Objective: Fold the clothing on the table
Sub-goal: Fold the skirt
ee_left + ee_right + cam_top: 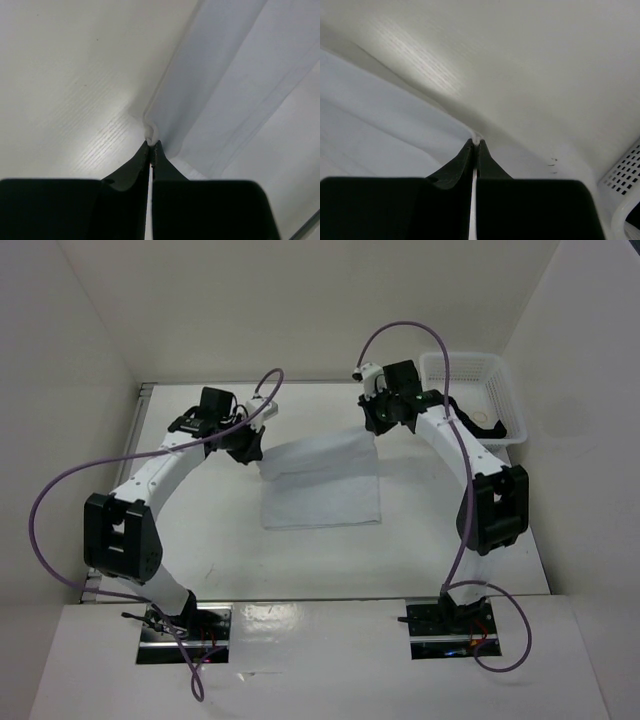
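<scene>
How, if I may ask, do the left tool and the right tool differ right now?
The left tool pinches the far-left corner of the clothing; the right tool pinches its far-right corner. Only the right tool has the basket close beside it. Both are shut on the clothing.

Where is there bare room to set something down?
Bare table lies between the cloth and the near edge, and along the far edge behind the cloth. Crowded: the cloth's far corners, pinched by the left gripper and right gripper, and the far right corner by the basket.
</scene>
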`<state>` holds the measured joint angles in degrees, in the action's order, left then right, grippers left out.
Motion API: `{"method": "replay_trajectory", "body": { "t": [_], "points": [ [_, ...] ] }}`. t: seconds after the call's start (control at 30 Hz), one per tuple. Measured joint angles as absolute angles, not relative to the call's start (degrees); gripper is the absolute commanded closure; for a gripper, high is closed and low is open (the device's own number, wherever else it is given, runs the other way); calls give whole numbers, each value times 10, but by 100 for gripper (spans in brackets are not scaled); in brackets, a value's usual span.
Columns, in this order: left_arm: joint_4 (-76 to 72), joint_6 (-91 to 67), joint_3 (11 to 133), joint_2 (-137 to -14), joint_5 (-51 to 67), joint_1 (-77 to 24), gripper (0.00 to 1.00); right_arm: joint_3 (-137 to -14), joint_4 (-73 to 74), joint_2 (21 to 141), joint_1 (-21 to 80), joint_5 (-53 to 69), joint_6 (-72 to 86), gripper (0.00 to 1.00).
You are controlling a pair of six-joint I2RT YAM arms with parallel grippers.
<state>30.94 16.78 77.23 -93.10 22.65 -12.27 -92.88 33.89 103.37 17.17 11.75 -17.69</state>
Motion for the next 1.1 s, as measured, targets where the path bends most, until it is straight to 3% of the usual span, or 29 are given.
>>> {"method": "replay_trajectory", "body": {
  "t": [0.47,0.6,0.67,0.7,0.77,0.83,1.1],
  "points": [
    [336,226,663,-870,231,-154,95,-736,401,943,210,128,-312,100],
    [354,244,643,-866,240,-180,84,-713,409,943,210,124,-330,100],
    [367,255,634,-853,240,-192,79,-712,416,943,210,120,-341,89],
    [376,259,629,-844,240,-195,73,-712,421,943,210,117,-348,71],
    [390,269,621,-820,237,-197,65,-712,439,943,210,117,-361,47],
    [400,275,616,-796,234,-198,60,-712,459,943,211,119,-376,30],
    [420,284,615,-724,212,-198,57,-717,573,929,222,172,-450,18]
  ]
}}
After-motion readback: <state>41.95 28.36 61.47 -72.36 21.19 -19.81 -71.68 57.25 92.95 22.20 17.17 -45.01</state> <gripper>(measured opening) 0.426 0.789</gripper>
